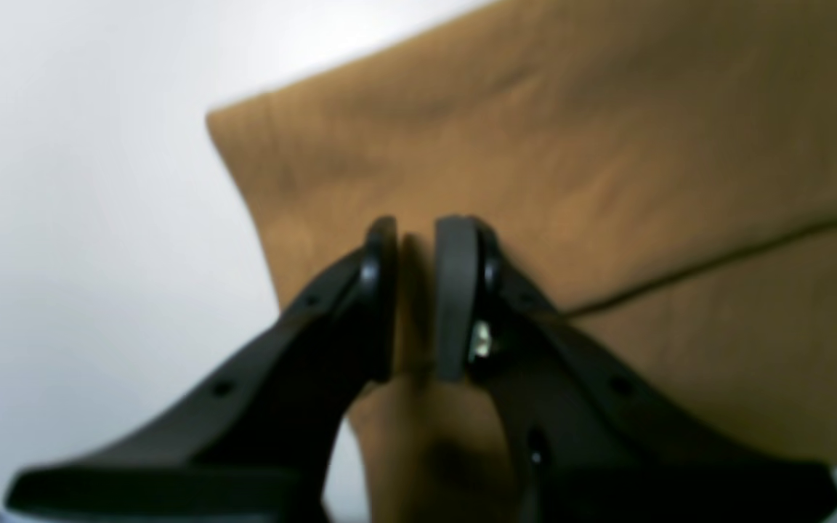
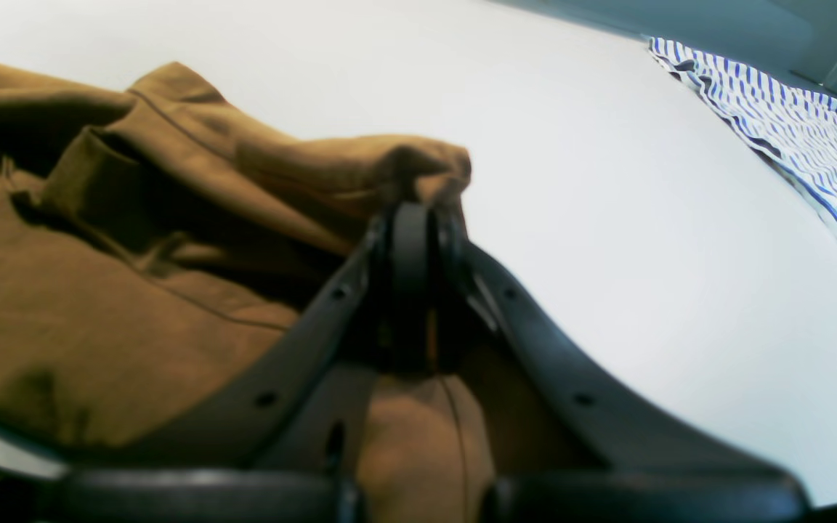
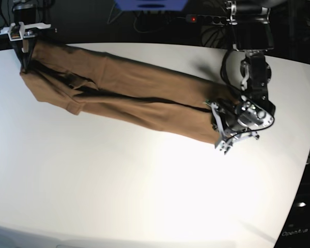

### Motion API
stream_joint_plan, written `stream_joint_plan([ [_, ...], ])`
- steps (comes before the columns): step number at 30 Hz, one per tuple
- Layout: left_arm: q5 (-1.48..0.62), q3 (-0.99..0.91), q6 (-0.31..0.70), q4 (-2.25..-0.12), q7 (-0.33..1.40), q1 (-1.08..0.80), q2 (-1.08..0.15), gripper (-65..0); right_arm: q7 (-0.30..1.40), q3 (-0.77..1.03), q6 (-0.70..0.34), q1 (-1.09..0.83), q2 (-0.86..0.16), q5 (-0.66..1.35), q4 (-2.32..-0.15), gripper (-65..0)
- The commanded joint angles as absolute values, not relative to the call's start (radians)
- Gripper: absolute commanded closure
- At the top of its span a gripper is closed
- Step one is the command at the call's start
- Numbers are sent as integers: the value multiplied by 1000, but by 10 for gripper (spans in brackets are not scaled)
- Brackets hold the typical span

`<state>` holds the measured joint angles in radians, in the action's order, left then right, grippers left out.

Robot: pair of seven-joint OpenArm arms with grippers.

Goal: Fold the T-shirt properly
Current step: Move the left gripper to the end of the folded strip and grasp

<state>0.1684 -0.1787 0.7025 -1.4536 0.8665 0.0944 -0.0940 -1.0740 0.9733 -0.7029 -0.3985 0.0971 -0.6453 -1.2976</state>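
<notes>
The brown T-shirt [image 3: 129, 88] lies stretched in a long band across the white table [image 3: 119, 181], from the far left to the right middle. At its right end my left gripper [image 3: 215, 121] is above the cloth, holding nothing; in the left wrist view the cloth [image 1: 571, 145] lies flat beyond the two pads [image 1: 455, 290]. My right gripper [image 3: 25, 64] holds the far-left end lifted off the table. In the right wrist view its jaws [image 2: 418, 218] are shut on a bunched fold of the T-shirt [image 2: 99, 290].
A blue-and-white striped cloth [image 2: 811, 131] lies at the table's edge in the right wrist view. A power strip [image 3: 206, 19] and cables sit behind the table. The table's right edge runs close behind the left arm [image 3: 253, 62].
</notes>
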Motion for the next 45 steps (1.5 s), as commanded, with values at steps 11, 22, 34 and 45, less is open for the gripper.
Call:
stream_joint_plan([
  [11,159,-183,698,-1357,817,111,-99,-88,-1106,981,-698,-363,82,-619,-1317,-1],
  [22,160,-220,698,-1296,742,21,-104,-88,-1106,977,-698,-338,70,-621,-1319,-1],
  [34,159,-265,698,-1297,743,-93,-102,-88,-1106,977,-698,-321,61,-619,-1317,-1],
  [45,159,-351,698,-1297,745,-166,-101,-88,-1205,983,-698,-383,70,-618,-1311,0],
])
